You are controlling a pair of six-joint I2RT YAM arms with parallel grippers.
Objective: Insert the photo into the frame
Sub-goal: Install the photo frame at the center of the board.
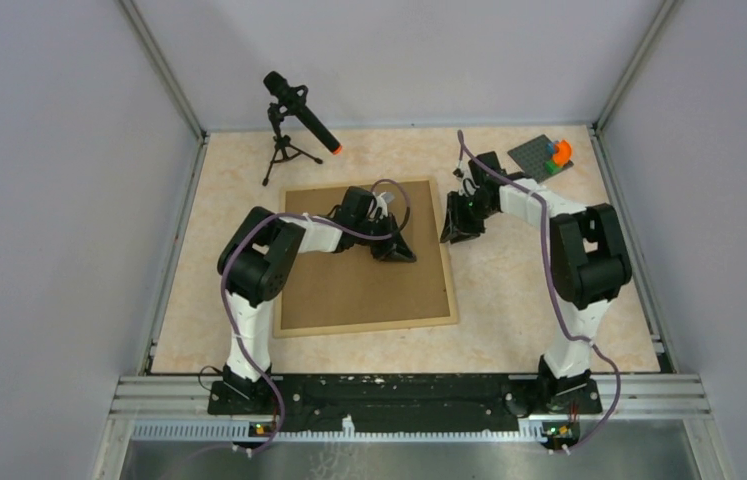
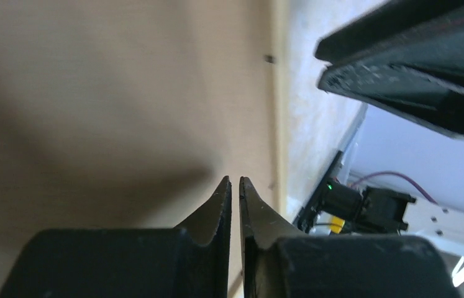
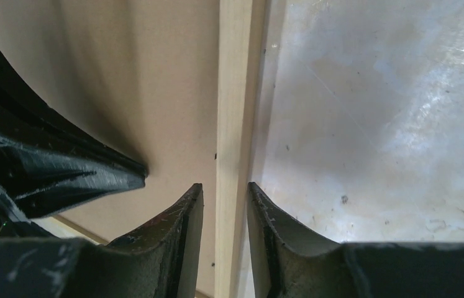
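Both arms' fingers over frame (image 1: pixel 367 322) w/ brown backing board (image 1: pixel 349 285).

L gripper (image 2: pixel 235 181) near-shut, R gripper (image 3: pixel 224 187) slightly apart

Plain grey-lavender walls (image 1: pixel 49 200) enclose the workspace on three sides, joined by aluminium corner rails (image 1: pixel 164 68). The tabletop (image 1: pixel 509 320) is a pale, marbled beige (glossy enough to catch soft reflections in the right wrist view). A silver aluminium rail (image 1: pixel 399 395) runs along the near edge. Light is even and diffuse.
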